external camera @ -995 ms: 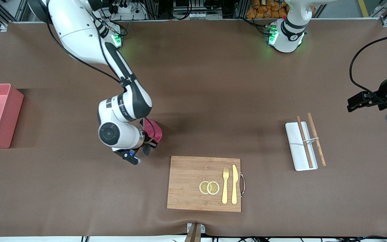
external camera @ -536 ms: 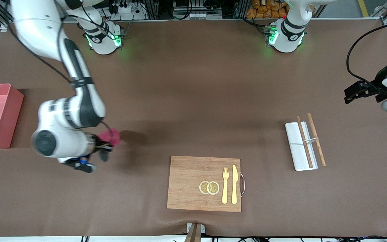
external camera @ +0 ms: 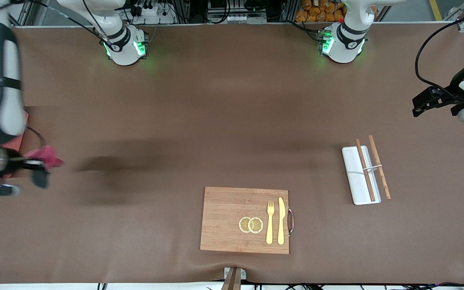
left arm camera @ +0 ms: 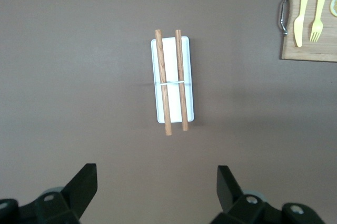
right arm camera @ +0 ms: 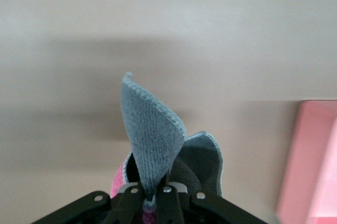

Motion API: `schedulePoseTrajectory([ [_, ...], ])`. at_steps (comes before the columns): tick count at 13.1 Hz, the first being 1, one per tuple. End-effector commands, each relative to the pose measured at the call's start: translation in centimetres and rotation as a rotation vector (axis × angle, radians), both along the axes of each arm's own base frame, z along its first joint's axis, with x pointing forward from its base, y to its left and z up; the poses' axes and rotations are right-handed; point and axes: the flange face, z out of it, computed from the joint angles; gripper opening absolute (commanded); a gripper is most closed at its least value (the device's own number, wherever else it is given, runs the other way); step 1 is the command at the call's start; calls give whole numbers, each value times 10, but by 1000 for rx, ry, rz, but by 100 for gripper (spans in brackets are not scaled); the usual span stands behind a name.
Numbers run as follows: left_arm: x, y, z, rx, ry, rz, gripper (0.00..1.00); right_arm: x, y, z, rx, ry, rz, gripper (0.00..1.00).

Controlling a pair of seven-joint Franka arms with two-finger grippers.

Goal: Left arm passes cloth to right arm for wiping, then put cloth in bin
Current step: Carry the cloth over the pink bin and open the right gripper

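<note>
With passing and wiping apparently done, the right claw is gripping the cloth just beside the bin, drop pending, while the left claw is waiting open.

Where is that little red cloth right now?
The cloth is pinched in the right gripper, up in the air beside the pink bin, at the right arm's end of the table.

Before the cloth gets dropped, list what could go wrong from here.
1. The right gripper pinches only the bunched-up middle of the cloth; the rest hangs loose, so it might slip out early.
2. In the front view the cloth is beside the bin, not over it, so opening now would likely drop it on the table.
3. The right arm mostly hides the bin, so aim is hard to check.
</note>
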Motion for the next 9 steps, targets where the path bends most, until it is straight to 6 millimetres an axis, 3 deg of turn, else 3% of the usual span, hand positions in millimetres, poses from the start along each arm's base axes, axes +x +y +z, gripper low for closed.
schedulePoseTrajectory([
  [1, -10, -4, 5, -16, 2, -2, 100, -33, -85, 12, -8, 19, 85, 0],
  [5, -5, -5, -3, -15, 12, -4, 100, -70, -199, 8, -71, -17, 159, 0],
  [7, -4, -6, -5, -15, 13, -7, 100, -92, -259, -21, -73, -41, 172, 0],
  [9, -4, -7, -4, -15, 12, -9, 100, -96, -289, -57, -86, -68, 195, 0],
])
